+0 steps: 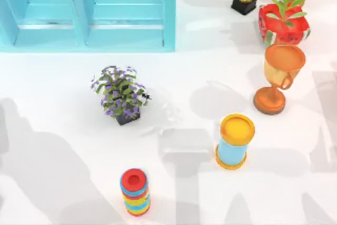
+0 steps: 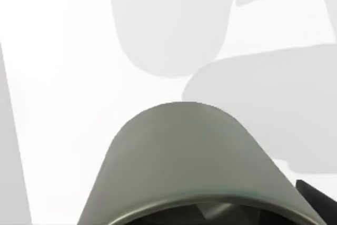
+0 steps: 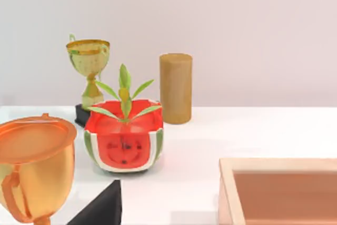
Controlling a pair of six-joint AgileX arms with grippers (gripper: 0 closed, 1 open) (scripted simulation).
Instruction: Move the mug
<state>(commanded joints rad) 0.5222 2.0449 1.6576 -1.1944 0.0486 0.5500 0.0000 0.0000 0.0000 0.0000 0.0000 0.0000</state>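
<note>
Mug (image 2: 195,156) first: a grey-green one sits right up against the left wrist camera, its rounded wall looming over bare white table (image 2: 58,77), with a dark sliver (image 2: 318,204) beside it that may belong to the left gripper. Whether either gripper is spread or closed on anything, I cannot tell. My guess is the mug is in hand or about to be; its setting-down looks still to come.

From above you get the layout instead: blue cabinet (image 1: 87,11) at eleven o'clock, flowering plant (image 1: 121,96) just left of centre, ringed stack (image 1: 135,192) at six, yellow-topped canister (image 1: 234,142) at four, orange trophy (image 1: 276,80) at three.

The right wrist view adds a wooden tray (image 3: 279,166) near the watermelon planter (image 3: 124,143).
</note>
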